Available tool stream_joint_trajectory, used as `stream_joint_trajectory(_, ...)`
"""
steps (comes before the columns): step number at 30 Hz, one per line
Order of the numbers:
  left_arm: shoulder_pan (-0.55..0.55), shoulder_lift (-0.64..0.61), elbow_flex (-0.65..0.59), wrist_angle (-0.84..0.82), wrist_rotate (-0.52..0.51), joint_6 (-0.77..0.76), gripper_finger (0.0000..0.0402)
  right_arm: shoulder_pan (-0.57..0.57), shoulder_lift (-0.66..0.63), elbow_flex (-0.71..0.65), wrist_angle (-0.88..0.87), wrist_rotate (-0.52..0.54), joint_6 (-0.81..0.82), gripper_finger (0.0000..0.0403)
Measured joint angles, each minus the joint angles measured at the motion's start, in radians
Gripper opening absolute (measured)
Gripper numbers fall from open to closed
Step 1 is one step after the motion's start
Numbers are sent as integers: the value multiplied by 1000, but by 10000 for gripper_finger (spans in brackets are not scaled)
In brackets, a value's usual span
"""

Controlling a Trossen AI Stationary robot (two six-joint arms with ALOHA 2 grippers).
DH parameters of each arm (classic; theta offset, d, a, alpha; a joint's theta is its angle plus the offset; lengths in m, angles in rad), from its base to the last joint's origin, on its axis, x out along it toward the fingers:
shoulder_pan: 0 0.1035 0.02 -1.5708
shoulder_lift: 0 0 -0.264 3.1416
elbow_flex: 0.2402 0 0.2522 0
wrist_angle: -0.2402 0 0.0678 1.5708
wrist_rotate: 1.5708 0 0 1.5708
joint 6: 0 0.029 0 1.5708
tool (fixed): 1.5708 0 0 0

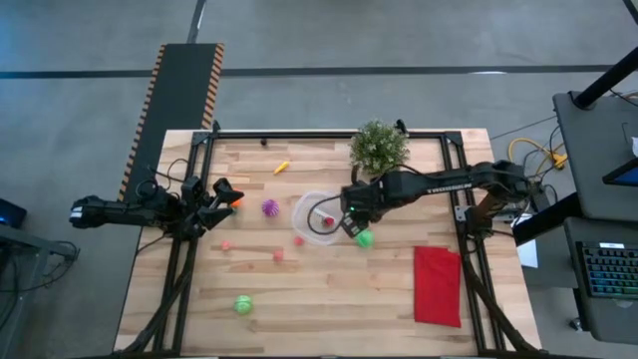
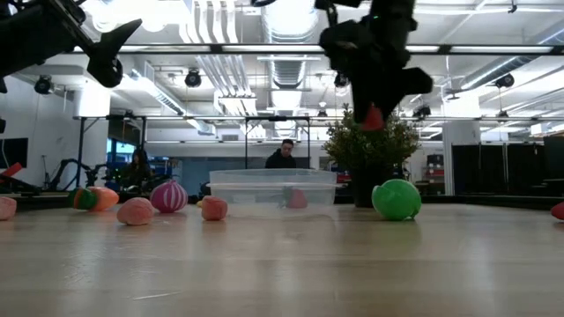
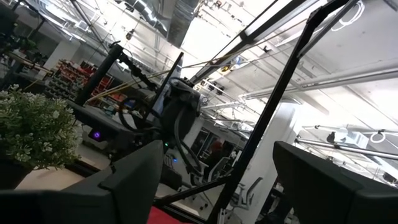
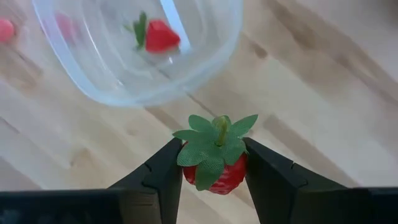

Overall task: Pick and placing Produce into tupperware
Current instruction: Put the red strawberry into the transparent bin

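My right gripper (image 4: 213, 162) is shut on a red toy strawberry (image 4: 214, 171) with a green leafy cap. It hangs high above the table in the low view (image 2: 373, 116), just right of the tupperware (image 1: 317, 216), a clear round bowl. Another red strawberry (image 4: 158, 34) lies inside the bowl. Loose produce rests on the table: a green ball (image 1: 364, 238), a purple piece (image 1: 270, 207), a green one (image 1: 243, 304) and small pink pieces (image 1: 278, 255). My left gripper (image 1: 224, 194) waits open at the table's left edge, raised. My right gripper pinches the strawberry's red body (image 4: 231, 175) between its two fingers, one on each side. The fingers come from above, pointing steeply down. The leafy cap (image 4: 214, 140) faces up toward the wrist. The strawberry is lifted clear of the table.
A bushy potted plant (image 1: 378, 148) stands behind the bowl at the far edge. A flat red cloth (image 1: 437, 285) lies at the near right. A yellow-orange piece (image 1: 282, 168) lies far left of the plant. Bare wood stretches along the near side.
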Motion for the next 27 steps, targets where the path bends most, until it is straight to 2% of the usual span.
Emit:
stream_joint_trajectory(16,0,0,0,1,0,0,290,-39,277,317,-12,-43,-215,147)
stream_joint_trajectory(22,0,-2,0,1,0,-1,290,-53,407,440,-137,-2,-301,148)
stream_joint_trajectory(27,-1,-2,0,2,0,-2,290,-53,485,521,-233,43,-378,169)
